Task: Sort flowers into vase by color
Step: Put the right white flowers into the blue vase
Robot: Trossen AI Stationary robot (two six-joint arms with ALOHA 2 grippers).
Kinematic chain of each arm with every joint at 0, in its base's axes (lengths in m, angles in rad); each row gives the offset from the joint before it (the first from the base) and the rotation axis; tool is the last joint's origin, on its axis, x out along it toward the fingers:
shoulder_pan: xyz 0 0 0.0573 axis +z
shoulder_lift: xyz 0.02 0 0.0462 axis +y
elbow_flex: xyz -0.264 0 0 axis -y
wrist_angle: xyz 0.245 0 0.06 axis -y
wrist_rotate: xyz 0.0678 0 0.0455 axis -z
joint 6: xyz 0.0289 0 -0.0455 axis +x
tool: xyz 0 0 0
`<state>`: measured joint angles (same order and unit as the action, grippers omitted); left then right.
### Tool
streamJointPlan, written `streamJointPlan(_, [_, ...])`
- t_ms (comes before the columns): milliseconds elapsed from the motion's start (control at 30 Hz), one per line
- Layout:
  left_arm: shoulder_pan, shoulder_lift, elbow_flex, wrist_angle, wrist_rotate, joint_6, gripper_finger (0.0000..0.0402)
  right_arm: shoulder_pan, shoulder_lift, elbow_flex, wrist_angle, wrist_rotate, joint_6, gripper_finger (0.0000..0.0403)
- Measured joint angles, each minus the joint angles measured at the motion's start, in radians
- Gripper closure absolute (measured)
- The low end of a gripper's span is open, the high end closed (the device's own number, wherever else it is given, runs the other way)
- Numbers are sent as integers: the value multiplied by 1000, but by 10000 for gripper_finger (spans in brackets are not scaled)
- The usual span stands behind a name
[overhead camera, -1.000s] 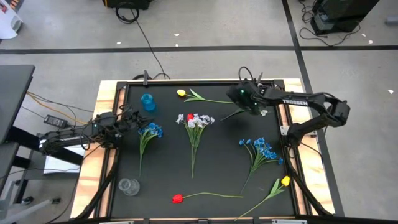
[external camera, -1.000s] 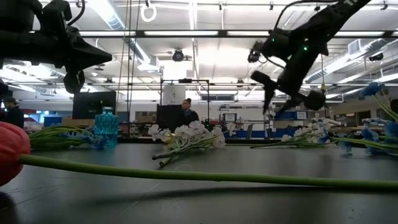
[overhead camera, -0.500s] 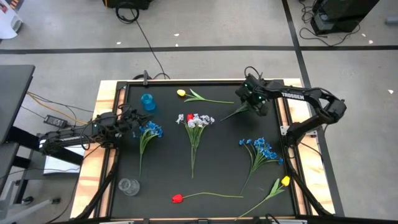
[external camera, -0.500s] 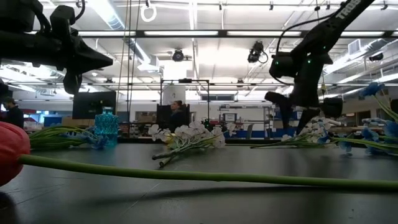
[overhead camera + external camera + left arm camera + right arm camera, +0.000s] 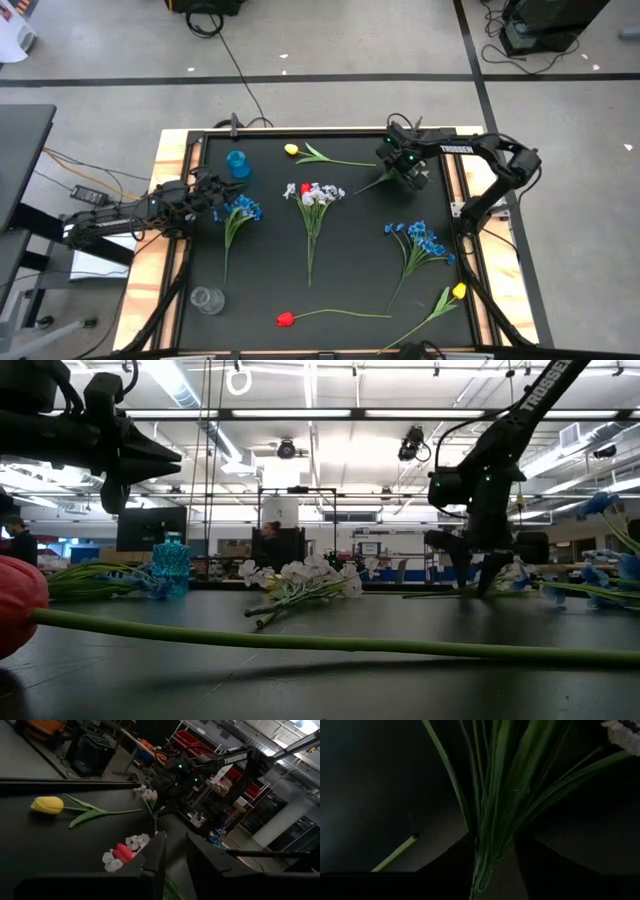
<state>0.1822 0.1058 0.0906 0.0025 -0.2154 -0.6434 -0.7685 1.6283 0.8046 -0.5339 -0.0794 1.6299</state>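
In the upper right of the high view, the right end effector (image 5: pixel 409 172) is lowered onto the black worktop (image 5: pixel 350 260), its fingers set apart around the green stems of a white-blossomed spray (image 5: pixel 492 805). At the left edge, the left end effector (image 5: pixel 218 194) is held just beside a blue-blossomed spray (image 5: pixel 240 212), fingers slightly apart.

White capital letters reading "TROSSEN" run along the right arm (image 5: pixel 470 150), legible from above, from bench height, and in the left wrist camera's picture.
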Motion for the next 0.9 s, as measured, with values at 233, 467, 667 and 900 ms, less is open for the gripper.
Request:
streamJointPlan(233, [0, 0, 0, 0, -54, 0, 319, 11, -24, -5, -20, 57, -63, 345])
streamJointPlan(467, [0, 0, 0, 2, -60, -23, 319, 45, -94, -8, 0, 235, -104, 388])
streamJointPlan(667, [-4, 0, 0, 22, -45, -72, 317, 115, -176, -8, 54, 281, -165, 385])
streamJointPlan(900, [-18, 6, 0, 73, -34, -109, 257, 214, -238, -8, 354, 295, -395, 389])
